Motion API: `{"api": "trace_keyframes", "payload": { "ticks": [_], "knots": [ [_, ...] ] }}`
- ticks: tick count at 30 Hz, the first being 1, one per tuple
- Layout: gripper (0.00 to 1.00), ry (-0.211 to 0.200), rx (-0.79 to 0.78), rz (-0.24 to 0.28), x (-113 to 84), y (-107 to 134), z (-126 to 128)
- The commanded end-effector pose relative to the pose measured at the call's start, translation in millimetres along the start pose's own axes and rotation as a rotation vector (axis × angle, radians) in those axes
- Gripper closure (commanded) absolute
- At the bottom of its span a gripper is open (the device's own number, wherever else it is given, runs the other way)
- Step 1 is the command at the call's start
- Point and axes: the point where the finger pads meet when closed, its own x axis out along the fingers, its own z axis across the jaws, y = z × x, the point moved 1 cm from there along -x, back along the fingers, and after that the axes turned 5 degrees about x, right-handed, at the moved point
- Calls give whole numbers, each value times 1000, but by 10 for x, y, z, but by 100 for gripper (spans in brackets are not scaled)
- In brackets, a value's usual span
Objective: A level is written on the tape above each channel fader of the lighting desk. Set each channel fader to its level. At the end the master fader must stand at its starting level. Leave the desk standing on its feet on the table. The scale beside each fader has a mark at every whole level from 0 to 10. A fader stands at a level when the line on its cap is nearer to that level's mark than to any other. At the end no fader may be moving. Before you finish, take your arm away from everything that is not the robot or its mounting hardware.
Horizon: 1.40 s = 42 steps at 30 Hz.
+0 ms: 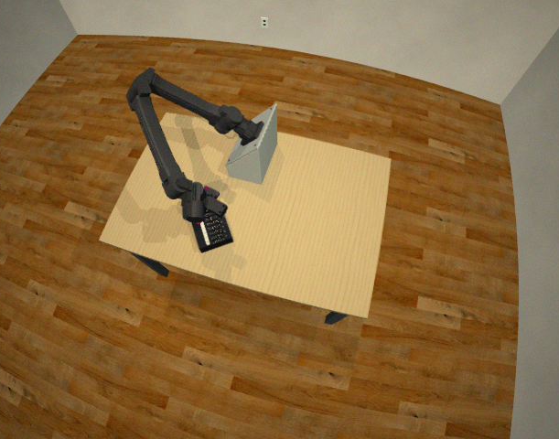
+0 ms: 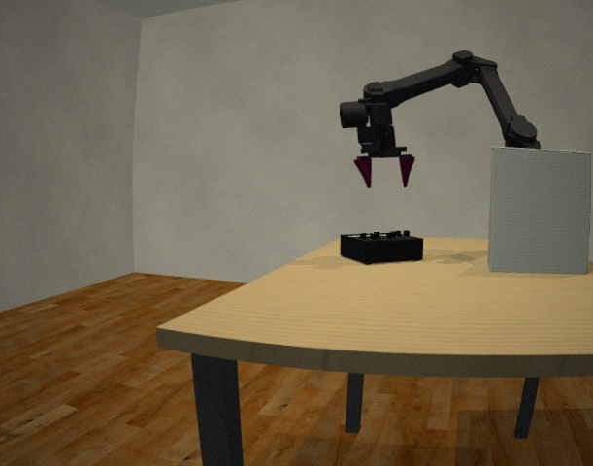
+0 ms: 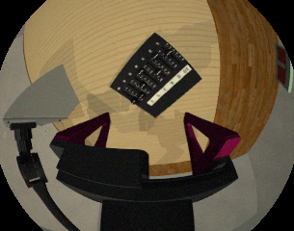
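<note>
The black lighting desk [image 1: 226, 237] [image 2: 394, 249] [image 3: 177, 91] stands flat on the table, turned diagonally in the wrist view. Its white tape [image 1: 204, 232] [image 3: 170, 86] runs along one side; a 10 is readable at the tape's upper right end, the other levels are too small to read surely. Several dark fader caps stand at differing places in their slots; one cap [image 3: 133, 101] is near the desk's lower left edge. Their exact levels cannot be told. My gripper [image 2: 386, 187] [image 3: 147, 115] is open and empty, well above the desk and touching nothing.
The arm's base is mounted on a grey slanted box [image 1: 267, 153] [image 2: 540, 211] [image 3: 50, 98] on the wooden table [image 1: 317, 212] [image 2: 386, 311]. The desk lies between this box and a table edge. The arm casts shadows around the desk.
</note>
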Motion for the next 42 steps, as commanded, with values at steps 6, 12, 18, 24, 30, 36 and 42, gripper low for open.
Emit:
{"api": "trace_keyframes", "payload": {
  "ticks": [6,12,18,24,30,36,42],
  "knots": [
    [0,70,-219,-90,-156,38,-144],
    [0,58,-234,-83,-104,-14,-113],
    [0,55,-144,-77,-61,-47,-92],
    [0,56,4,-76,-10,-84,-66],
    [0,60,368,-79,120,-179,12],
    [0,77,661,-100,290,-287,127],
    [0,86,913,-116,397,-359,228]
  ]
}}
